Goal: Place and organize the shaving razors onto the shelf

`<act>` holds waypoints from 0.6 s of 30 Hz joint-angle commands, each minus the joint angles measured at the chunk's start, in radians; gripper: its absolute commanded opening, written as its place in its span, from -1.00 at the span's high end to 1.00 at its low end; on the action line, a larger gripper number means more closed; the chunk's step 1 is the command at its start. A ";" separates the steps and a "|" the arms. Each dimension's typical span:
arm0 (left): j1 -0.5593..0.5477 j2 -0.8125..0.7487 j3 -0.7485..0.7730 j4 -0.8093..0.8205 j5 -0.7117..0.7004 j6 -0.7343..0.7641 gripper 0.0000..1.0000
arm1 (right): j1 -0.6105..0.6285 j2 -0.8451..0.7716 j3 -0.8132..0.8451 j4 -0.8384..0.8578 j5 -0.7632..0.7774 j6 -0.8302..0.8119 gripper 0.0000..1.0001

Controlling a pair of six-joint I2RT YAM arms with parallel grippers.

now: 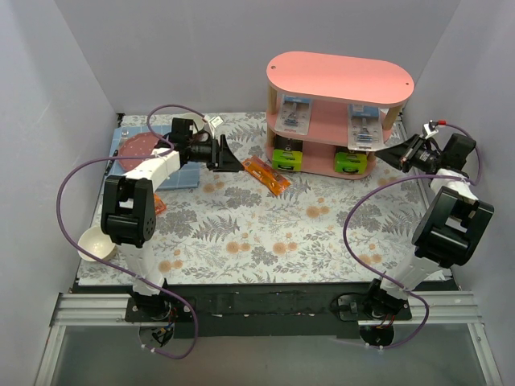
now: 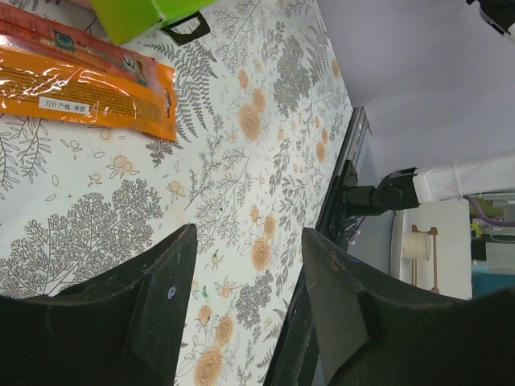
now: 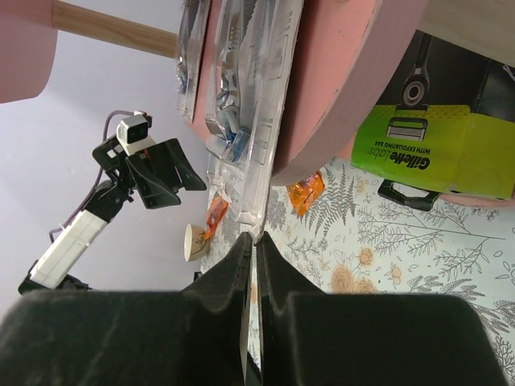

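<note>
With 4 razor packs (image 1: pixel 287 158) on the shelf (image 1: pixel 338 76), closed right fingers (image 3: pixel 225 273) at its 4 o'clock seemingly square a blister pack (image 3: pixel 241 121); left fingers (image 2: pixel 153 289) spread empty.

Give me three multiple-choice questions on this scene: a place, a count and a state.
1. Where on the shelf are the green-ended boxes? A top board; B bottom tier; C middle tier.
2. How many blister packs are on the middle tier? A one; B two; C four.
3. The left gripper is: A open; B shut on a box; C shut, empty.
Answers: B, both boxes sit on the lowest board; B, one pack at each end; A, its fingers stand apart with nothing between.
</note>
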 commanded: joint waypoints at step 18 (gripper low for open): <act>-0.003 -0.086 0.019 -0.057 -0.034 0.073 -0.09 | 0.016 0.075 0.096 0.006 0.025 -0.026 0.65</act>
